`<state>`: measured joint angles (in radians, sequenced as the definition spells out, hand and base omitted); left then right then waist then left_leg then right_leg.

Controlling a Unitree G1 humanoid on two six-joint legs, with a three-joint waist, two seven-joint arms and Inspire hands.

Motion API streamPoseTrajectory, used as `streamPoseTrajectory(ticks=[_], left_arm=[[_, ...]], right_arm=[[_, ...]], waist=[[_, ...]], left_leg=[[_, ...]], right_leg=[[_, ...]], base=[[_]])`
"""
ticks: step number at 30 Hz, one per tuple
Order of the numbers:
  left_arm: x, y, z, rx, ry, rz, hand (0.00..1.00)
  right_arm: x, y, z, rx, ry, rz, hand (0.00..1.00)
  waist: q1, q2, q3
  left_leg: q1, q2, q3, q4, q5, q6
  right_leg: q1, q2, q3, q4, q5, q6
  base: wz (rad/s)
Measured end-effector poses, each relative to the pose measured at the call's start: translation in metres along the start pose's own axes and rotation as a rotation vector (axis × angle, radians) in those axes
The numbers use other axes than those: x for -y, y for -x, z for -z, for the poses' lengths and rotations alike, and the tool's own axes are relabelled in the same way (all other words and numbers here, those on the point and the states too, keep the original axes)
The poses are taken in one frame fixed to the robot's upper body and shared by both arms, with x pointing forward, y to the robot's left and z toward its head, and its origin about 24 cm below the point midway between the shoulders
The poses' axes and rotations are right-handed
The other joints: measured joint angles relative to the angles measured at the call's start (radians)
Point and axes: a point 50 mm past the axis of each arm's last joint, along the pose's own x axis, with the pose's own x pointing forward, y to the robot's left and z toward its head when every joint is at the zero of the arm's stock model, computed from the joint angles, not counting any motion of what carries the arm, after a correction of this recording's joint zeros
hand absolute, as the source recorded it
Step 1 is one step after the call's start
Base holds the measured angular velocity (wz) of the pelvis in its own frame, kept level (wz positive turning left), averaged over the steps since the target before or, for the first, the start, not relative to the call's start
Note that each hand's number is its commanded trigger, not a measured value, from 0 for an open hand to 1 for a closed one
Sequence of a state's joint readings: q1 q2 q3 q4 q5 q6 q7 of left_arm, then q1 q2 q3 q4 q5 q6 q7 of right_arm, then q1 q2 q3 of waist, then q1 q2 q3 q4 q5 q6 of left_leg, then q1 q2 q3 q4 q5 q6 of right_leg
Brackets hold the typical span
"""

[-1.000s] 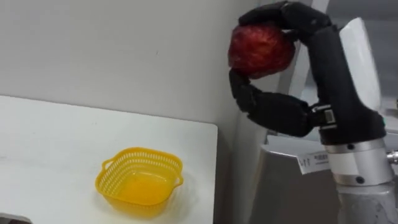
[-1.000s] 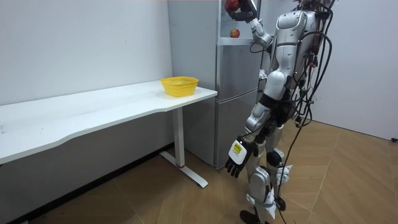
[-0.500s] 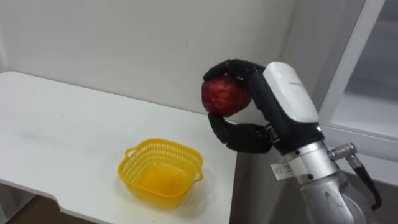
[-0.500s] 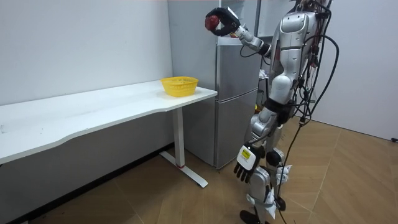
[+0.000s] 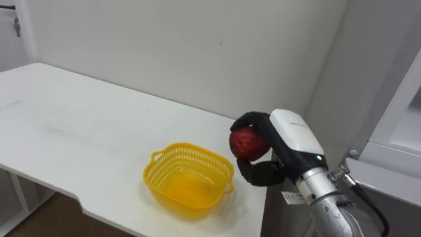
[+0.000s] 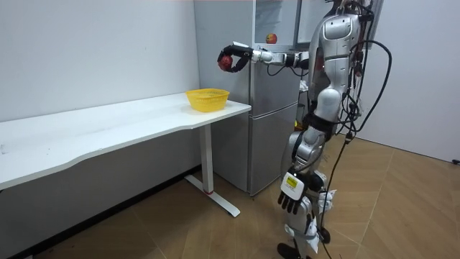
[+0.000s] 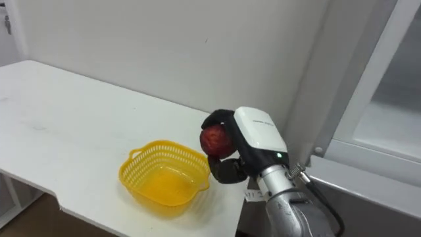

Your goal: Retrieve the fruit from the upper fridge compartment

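A red apple (image 5: 245,142) (image 7: 212,139) is held in my right hand (image 5: 290,136) (image 7: 254,134), whose fingers and thumb curl round it. The hand hangs in the air above the table's right end, just right of a yellow mesh basket (image 5: 162,159) (image 7: 136,155) that holds nothing. In the room view the right arm stretches out level from the shoulder, with the apple (image 6: 226,62) above and slightly right of the basket (image 6: 207,98). My left hand (image 6: 292,193) hangs low beside my leg, fingers relaxed.
The white table (image 5: 72,125) runs along the wall, its right end beside the grey fridge (image 6: 273,108). The upper fridge stands open (image 5: 401,112) at my right, with another apple (image 6: 271,38) on its shelf. I stand in front of the fridge.
My right arm has swung the apple out of the upper fridge, down and leftward, to beside the basket. My head view has turned towards the table. The left hand stays hanging.
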<state>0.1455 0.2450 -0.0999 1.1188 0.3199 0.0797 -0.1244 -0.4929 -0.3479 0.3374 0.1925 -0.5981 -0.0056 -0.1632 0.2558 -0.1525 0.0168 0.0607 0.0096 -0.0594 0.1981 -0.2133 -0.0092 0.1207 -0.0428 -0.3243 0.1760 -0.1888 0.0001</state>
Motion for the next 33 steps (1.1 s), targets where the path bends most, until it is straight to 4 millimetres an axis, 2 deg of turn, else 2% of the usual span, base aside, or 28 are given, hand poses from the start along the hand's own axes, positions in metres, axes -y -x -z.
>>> streamPoseTrajectory(ticks=[3,9,18,19,20,33], left_arm=[[0.0,0.0,0.0,-0.006,0.0,0.0,0.0],[0.0,0.0,0.0,-0.008,0.001,0.001,0.0],[-0.002,0.0,-0.003,-0.012,-0.001,-0.003,0.0],[-0.002,-0.001,-0.003,-0.011,-0.001,-0.003,0.0],[-0.002,-0.001,-0.003,-0.011,-0.001,-0.004,0.0],[-0.002,-0.001,-0.004,-0.009,-0.001,-0.004,0.0]], right_arm=[[-0.007,-0.003,-0.001,0.004,0.04,-0.035,1.0],[-0.013,-0.011,-0.005,0.023,0.099,-0.076,1.0],[-0.022,-0.014,-0.014,0.038,0.103,-0.12,1.0],[-0.022,-0.014,-0.014,0.039,0.103,-0.12,0.58],[-0.021,-0.015,-0.014,0.04,0.104,-0.118,0.0],[-0.021,-0.015,-0.015,0.041,0.104,-0.117,0.0]], waist=[[0.023,-0.001,0.0023],[0.044,-0.008,0.0049],[0.055,-0.025,-0.0012],[0.055,-0.025,-0.0013],[0.055,-0.025,-0.0013],[0.056,-0.02,0.0023]], left_leg=[[-0.002,-0.004,-0.003,0.0,0.001,0.001],[-0.018,-0.007,-0.005,0.005,0.002,0.003],[-0.038,-0.009,-0.011,0.016,0.002,0.003],[-0.038,-0.009,-0.011,0.017,0.002,0.003],[-0.039,-0.009,-0.011,0.018,0.002,0.003],[-0.041,-0.009,-0.01,0.025,0.002,0.003]], right_leg=[[-0.001,-0.003,-0.005,-0.008,0.0,0.001],[-0.01,-0.005,-0.007,-0.007,-0.001,0.001],[-0.02,-0.005,-0.009,-0.006,-0.001,0.001],[-0.02,-0.005,-0.009,-0.006,-0.001,0.001],[-0.02,-0.005,-0.009,-0.006,-0.001,0.001],[-0.018,-0.005,-0.008,-0.005,-0.001,0.001]], base=[[0.04],[0.01],[0.03],[0.0],[0.0],[0.0]])
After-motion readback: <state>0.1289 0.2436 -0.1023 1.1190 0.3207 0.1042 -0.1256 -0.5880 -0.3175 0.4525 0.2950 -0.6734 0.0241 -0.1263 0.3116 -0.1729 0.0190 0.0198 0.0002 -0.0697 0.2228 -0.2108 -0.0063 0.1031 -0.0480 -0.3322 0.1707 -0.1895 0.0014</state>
